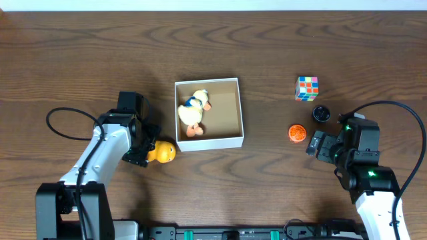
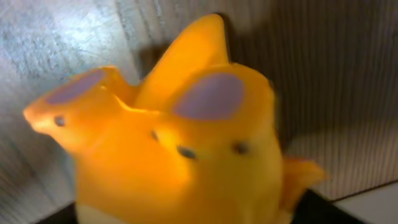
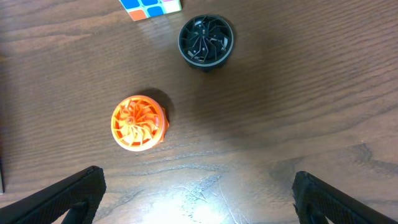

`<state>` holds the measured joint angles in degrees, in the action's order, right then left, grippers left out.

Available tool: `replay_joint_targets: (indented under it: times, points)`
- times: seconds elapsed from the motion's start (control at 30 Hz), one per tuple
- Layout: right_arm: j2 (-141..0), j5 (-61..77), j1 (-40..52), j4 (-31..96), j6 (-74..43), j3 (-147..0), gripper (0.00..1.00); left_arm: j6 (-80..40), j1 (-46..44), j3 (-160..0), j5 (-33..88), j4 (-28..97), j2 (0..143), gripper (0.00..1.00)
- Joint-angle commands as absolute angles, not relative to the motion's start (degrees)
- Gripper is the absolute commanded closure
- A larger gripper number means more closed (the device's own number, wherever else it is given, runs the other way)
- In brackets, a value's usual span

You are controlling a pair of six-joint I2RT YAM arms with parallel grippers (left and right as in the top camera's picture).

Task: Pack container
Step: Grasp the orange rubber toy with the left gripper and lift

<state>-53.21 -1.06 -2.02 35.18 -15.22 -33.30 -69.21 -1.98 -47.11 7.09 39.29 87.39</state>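
Dark wood table. Container (image 1: 212,142) sits mid-table w/ plush duck (image 1: 192,110) inside, along its left wall. Left gripper (image 1: 147,152) is at orange toy (image 2: 186,143), just off container's front-left corner; toy fills wrist cam, so can't tell if clamped. Right gripper (image 3: 199,186) spread wide, empty, over orange spinner (image 3: 138,122) and black spinner (image 3: 206,40) nr table's right edge.
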Motion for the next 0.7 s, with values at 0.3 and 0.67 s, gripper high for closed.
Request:
replay_joint_targets:
  times: [0.3,0.67]
  points:
    - [-53.3,-1.5,-2.4,35.2,-14.1,-34.7,0.01,-69.3,-2.1,-46.5,6.4,39.4,87.7,0.61]
    - [-53.3,-1.5,-2.4,35.4,-14.1,-34.7,0.01,-66.0,-2.1,-47.0,7.0,39.3,87.4,0.81]
